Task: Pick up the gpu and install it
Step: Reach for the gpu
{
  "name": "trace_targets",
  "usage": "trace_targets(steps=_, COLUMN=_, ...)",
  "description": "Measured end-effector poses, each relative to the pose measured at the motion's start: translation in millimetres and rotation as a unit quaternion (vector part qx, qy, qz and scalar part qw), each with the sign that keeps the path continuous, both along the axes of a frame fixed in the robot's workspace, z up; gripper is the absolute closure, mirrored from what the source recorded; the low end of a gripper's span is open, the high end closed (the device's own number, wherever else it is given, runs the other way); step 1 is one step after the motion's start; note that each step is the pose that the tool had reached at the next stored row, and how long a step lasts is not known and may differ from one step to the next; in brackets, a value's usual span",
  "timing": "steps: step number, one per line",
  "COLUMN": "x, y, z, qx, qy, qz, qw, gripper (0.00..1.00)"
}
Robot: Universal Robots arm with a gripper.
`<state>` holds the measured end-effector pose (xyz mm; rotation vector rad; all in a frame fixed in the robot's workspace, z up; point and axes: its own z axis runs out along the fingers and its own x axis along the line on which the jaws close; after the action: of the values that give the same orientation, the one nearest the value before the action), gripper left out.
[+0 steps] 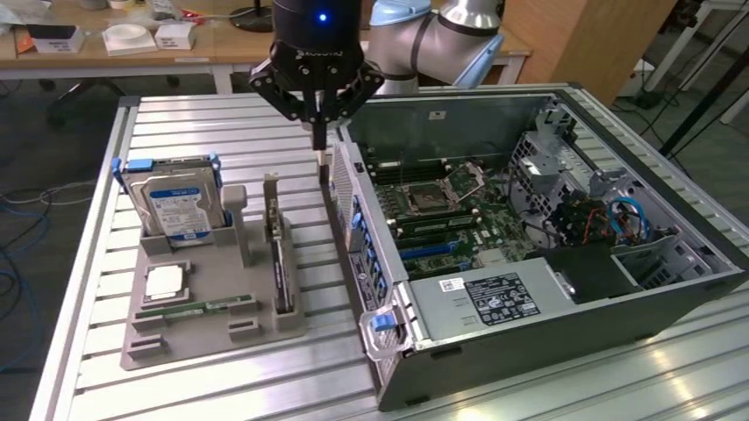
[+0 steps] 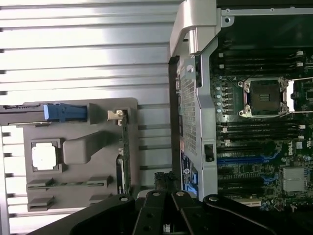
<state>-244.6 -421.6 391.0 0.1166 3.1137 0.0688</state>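
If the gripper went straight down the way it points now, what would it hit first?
Probably the top edge of the computer case side wall, under the shut gripper, or the table beside it; depth is unclear. The gpu stands off that line.

This is looking like a robotics lab: a grey industrial robot arm [image 1: 457,35] is reaching over a ribbed aluminium tabletop [image 1: 199,132], with cluttered wooden desks [image 1: 217,48] standing behind.

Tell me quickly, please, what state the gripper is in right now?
Gripper: closed, holding nothing; the gpu stands in the grey holder.
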Motion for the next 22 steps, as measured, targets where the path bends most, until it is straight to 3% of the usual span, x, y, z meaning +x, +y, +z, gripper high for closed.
trace_targets(steps=22, x=-18.9, y=-6.8, z=-0.3, qx=0.0, qy=0.0, qz=0.0, qw=1.0, gripper=0.89)
